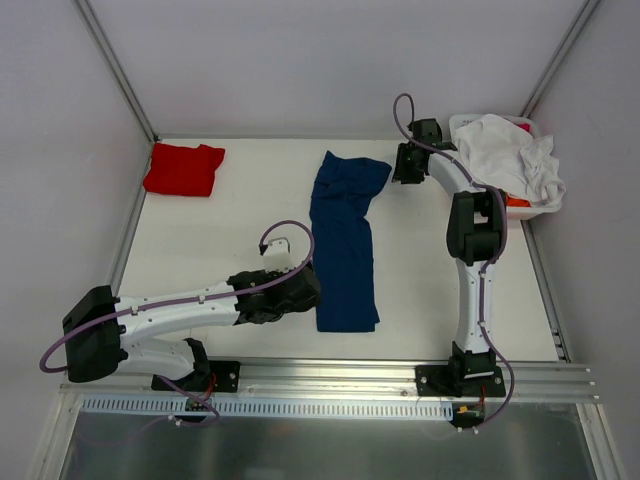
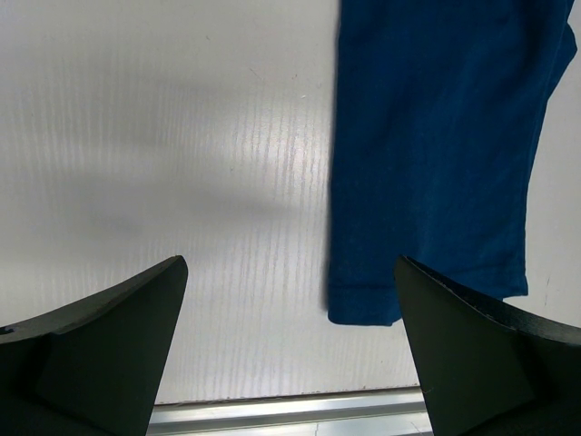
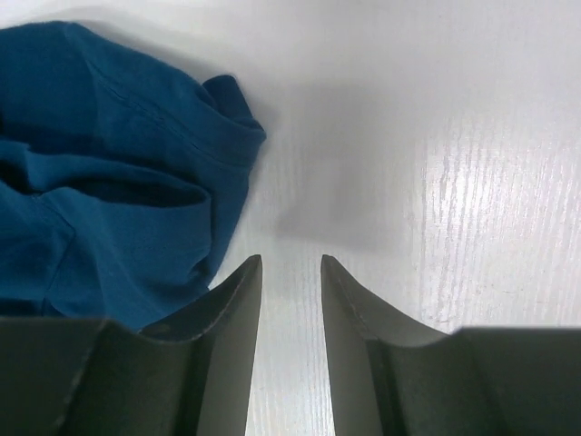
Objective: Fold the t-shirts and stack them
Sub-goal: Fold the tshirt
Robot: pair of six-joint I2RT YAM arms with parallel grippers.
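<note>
1. Top external view: at far left, a red t-shirt [image 1: 183,169] lies folded into a compact, soft-edged rectangle at the far-left corner of the white table [image 1: 240,210], well apart from both arms.
2. The left gripper [image 1: 303,289] is raised above the table, just beside the near-left edge of the navy t-shirt [image 1: 345,240]. Its jaws are spread wide and hold nothing. In the left wrist view, the shirt's near hem corner [image 2: 363,304] lies ahead and to the right, between the dark fingers [image 2: 109,345].
3. The navy shirt is a long narrow strip in mid-table, with its long axis running from near to far. The cloth is matte, flat at the near end and bunched at the far end.
4. The right gripper [image 1: 408,168] is just right of that bunched far end. Its jaws stand a narrow gap apart with nothing between them. In the right wrist view, rumpled folds of the shirt [image 3: 109,182] lie to the left.
5. At far right, a white basket [image 1: 462,122] holds a crumpled white t-shirt [image 1: 515,160] with orange cloth [image 1: 517,203] beneath it.
6. Judged from this layout, each arm is nearer one end, which suits an end-to-end fold.
</note>
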